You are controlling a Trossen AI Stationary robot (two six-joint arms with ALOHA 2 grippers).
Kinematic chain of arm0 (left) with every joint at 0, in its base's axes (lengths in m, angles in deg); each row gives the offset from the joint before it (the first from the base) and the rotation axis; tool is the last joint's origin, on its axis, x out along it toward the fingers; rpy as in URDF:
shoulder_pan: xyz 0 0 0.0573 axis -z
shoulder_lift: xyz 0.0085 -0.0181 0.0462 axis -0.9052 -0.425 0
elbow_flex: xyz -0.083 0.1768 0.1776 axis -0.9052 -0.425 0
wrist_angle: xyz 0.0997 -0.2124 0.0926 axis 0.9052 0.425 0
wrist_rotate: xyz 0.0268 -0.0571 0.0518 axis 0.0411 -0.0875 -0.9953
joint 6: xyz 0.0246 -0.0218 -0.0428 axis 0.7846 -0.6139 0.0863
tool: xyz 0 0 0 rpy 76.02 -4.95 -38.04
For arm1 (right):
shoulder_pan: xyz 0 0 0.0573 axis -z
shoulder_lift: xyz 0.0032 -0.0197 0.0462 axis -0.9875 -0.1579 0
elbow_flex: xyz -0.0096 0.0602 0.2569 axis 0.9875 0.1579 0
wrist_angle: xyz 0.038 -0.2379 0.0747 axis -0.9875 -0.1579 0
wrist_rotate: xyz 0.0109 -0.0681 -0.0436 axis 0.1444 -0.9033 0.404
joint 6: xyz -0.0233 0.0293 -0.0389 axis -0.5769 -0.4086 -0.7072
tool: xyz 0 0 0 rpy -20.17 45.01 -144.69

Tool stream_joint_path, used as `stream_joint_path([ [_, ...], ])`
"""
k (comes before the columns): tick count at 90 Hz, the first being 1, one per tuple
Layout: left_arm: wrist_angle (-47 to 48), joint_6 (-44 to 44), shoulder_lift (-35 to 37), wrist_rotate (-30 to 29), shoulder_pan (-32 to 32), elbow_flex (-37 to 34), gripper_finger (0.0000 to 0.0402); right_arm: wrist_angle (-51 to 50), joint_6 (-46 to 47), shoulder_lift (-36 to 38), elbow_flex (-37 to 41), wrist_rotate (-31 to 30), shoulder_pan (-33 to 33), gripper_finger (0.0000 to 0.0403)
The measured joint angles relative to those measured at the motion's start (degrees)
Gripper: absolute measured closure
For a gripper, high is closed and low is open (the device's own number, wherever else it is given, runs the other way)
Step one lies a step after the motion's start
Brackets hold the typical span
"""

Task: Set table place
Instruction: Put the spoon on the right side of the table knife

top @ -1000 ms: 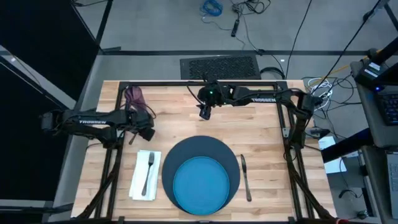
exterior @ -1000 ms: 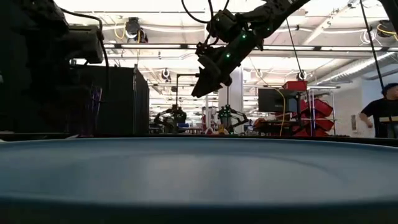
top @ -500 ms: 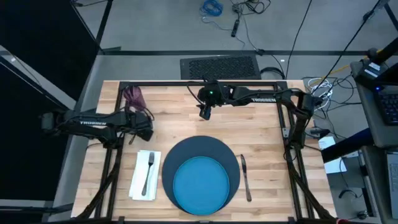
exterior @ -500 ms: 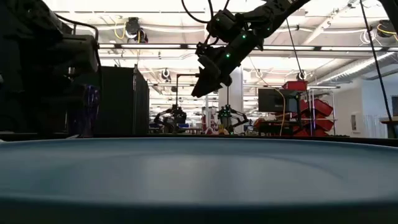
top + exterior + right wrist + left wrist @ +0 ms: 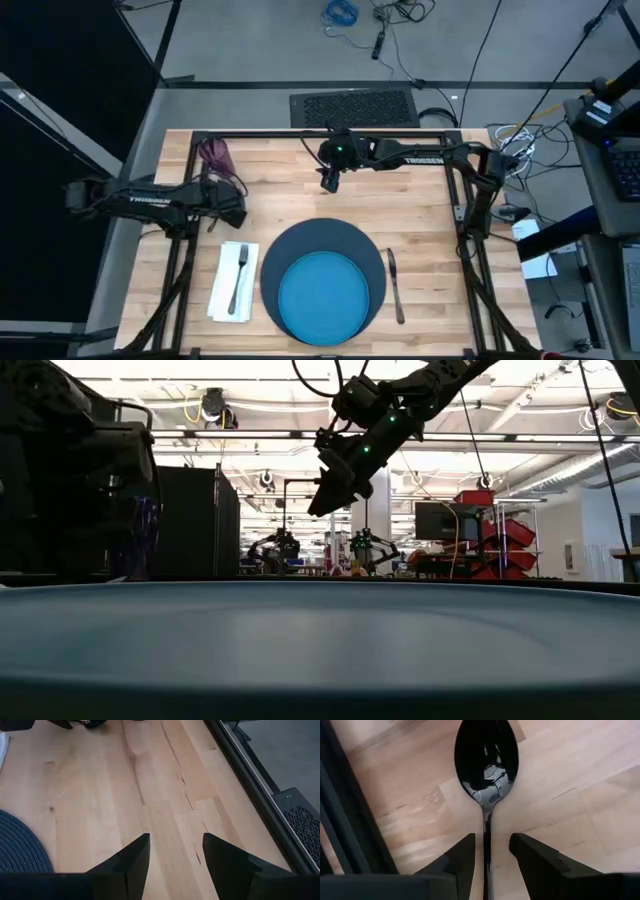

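Left wrist view shows the left hand point(image 5: 487, 852) with its fingers point(image 5: 462, 857) set close on either side of the thin handle of a dark metal spoon point(image 5: 486, 765), not yet gripping it, the bowl pointing forward just above the pale wooden surface point(image 5: 560, 770). From above, this hand point(image 5: 232, 203) sits over the left part of the surface, near a purple cup point(image 5: 213, 153) and just beyond the white napkin point(image 5: 226, 285) that carries a fork point(image 5: 239, 277). Beside the napkin lies the dark blue round mat point(image 5: 325, 240) with the bright blue plate point(image 5: 322, 292) on it, and a knife point(image 5: 394, 285) lies just right of the mat. The right hand point(image 5: 330, 180) hangs over the far middle of the surface, its fingers point(image 5: 130, 860) spread apart around nothing.
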Motion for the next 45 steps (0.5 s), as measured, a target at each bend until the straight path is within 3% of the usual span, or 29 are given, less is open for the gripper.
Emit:
stream_joint_path([
  [14,-0.25,0.06,0.0,0.56,0.0,-0.02,0.0289,0.01,0.01,0.0,0.01,0.01,0.01,0.0234],
  [33,-0.96,1.55,0.0,1.63,0.0,-0.02,0.0382,0.02,0.01,0.0,0.0,0.01,0.01,0.0234],
  [45,-0.81,2.05,-0.03,1.62,0.0,0.11,0.0397,0.02,0.01,0.0,0.0,0.01,0.0,0.0234],
])
